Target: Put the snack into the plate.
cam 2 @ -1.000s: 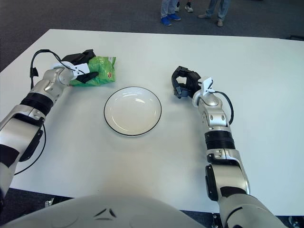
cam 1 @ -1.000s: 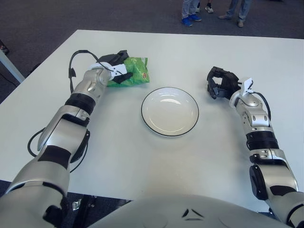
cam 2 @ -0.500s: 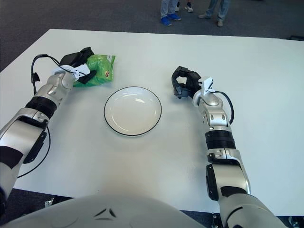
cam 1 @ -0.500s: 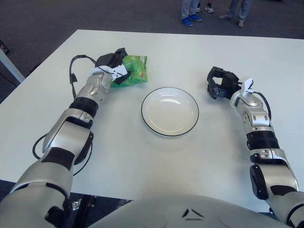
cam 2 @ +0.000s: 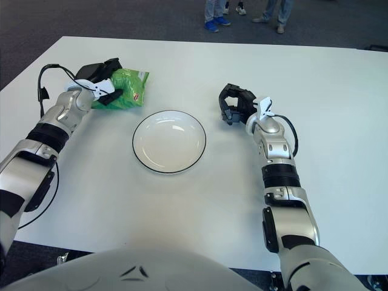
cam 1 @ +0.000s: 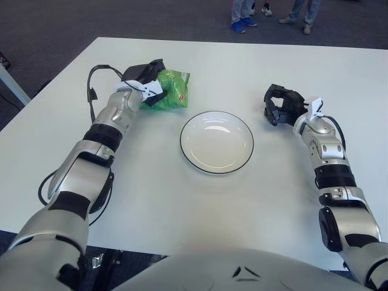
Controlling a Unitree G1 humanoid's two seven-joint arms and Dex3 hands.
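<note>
The left hand [cam 1: 147, 82] covers the near-left part of the green snack bag [cam 1: 171, 90], and the people [cam 1: 273, 12] up top are cut off at the legs.

Glossy plate [cam 1: 216, 142], crinkled shiny snack bag [cam 1: 170, 91], matt table [cam 1: 182, 200]

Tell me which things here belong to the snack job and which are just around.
Part of the job:
green snack bag, gripped by the left hand
white plate, nothing on it

Just around:
right hand, idle to the right of the plate
table
people's feet beyond the table
</note>
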